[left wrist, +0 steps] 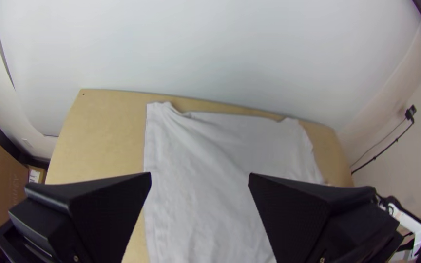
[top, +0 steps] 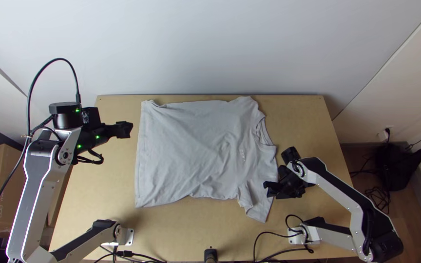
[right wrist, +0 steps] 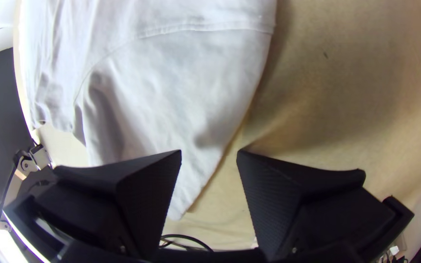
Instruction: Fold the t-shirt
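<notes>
A light grey t-shirt [top: 191, 151] lies spread on the table, its hem toward the left, its neckline toward the right and one sleeve pointing to the near edge. My left gripper [top: 130, 129] is raised over the table left of the hem. In the left wrist view the same gripper [left wrist: 200, 176] stands open, the shirt [left wrist: 191, 195] beyond it. My right gripper [top: 267, 189] is by the near sleeve. In the right wrist view this gripper [right wrist: 209, 153] is open, with the sleeve's edge [right wrist: 181, 102] between and beside its fingers, not gripped.
Bare wooden table [top: 108, 190] surrounds the shirt. Cables [top: 274, 246] lie by the right arm's base, and a dark upright object [top: 211, 254] stands at the middle of the near edge. A white wall rises behind the table; cardboard boxes [top: 1, 180] stand off to the left.
</notes>
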